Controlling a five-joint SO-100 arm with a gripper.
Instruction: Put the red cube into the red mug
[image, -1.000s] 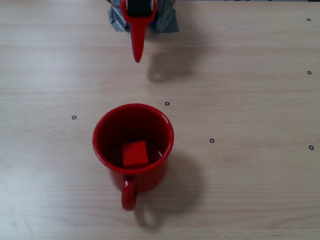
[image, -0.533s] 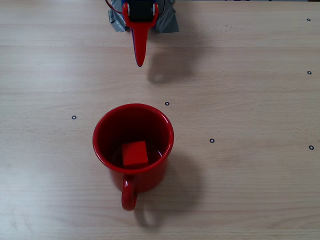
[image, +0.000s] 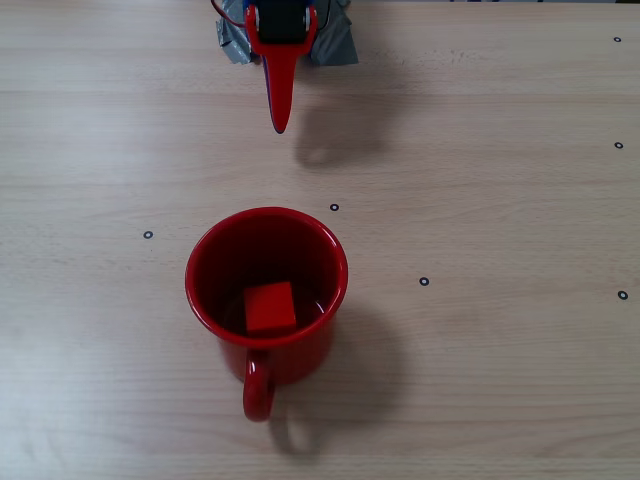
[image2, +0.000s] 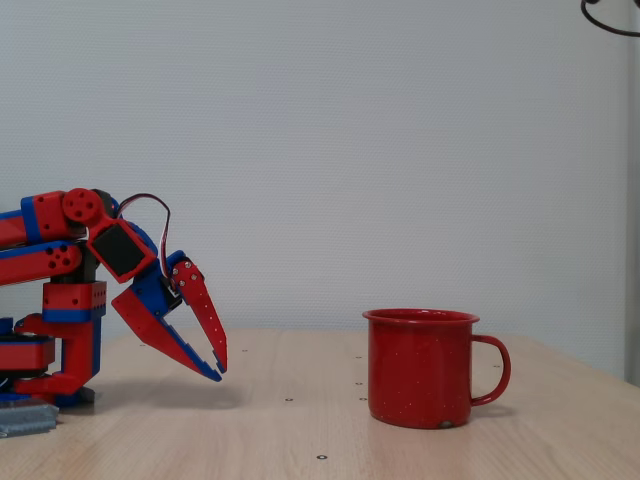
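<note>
The cube (image: 270, 306) lay on the bottom of the mug (image: 206, 262), toward the handle side in the overhead fixed view. The mug stood upright on the wooden surface (image: 500, 380). The gripper (image2: 219, 368) hung well apart from it, folded back near the arm's base, tips pointing down just above the surface, jaws closed with nothing between them.
</note>
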